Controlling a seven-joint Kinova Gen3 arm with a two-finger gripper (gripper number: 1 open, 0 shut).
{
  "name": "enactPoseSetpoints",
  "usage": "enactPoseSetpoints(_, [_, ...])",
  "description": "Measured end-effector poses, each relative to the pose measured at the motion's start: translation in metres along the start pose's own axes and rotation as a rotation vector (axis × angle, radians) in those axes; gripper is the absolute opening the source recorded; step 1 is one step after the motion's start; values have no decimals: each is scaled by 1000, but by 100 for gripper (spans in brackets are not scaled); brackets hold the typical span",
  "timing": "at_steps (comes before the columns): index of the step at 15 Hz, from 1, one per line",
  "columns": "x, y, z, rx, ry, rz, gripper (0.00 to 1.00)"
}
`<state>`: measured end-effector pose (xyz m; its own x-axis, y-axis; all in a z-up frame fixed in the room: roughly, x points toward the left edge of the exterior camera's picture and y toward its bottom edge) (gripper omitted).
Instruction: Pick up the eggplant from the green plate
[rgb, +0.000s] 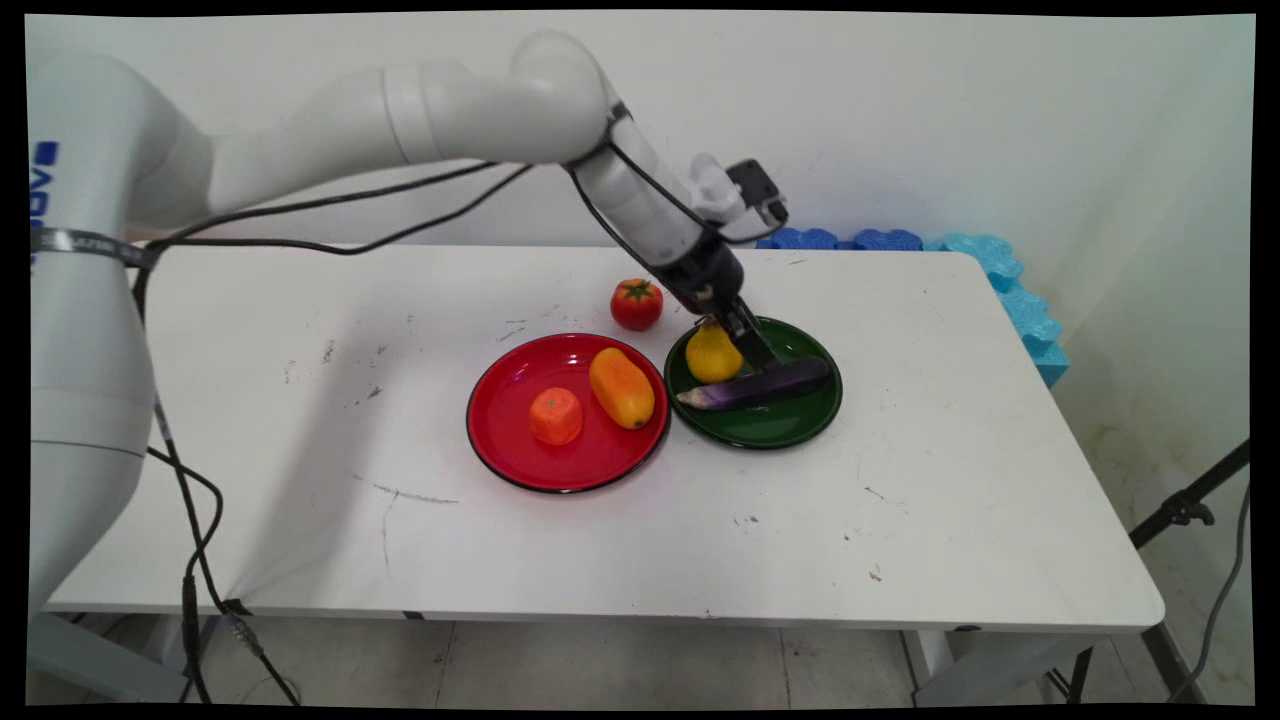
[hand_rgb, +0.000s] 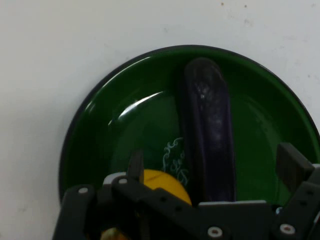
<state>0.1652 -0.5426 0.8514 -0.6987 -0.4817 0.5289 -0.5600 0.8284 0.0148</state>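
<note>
Gripper (rgb: 752, 350) spread wide over the eggplant (hand_rgb: 210, 140), holding nothing, pear (rgb: 712, 355) beside, on green plate (hand_rgb: 100, 135).

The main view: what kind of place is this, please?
Probably a robotics lab or test room: a white arm's gripper over toy food on a green plate, a bare white table, and blue foam padding by the wall.

A robotics lab is showing here: a white arm (rgb: 420, 110) trailing black cables (rgb: 330, 215) is reaching over a scuffed white counter (rgb: 600, 540) against a bare wall (rgb: 1000, 120), blue foam pieces (rgb: 1000, 280) are lining its far right corner, and a black stand leg (rgb: 1190, 505) is standing alongside.
</note>
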Motion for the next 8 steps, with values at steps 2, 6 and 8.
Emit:
enactPoseSetpoints(2, [1,2,11,-1,-6,5,100])
enactPoseSetpoints(6, [5,4,34,7,-17,19,100])
enactPoseSetpoints(8, [6,5,43,13,-22,23,100])
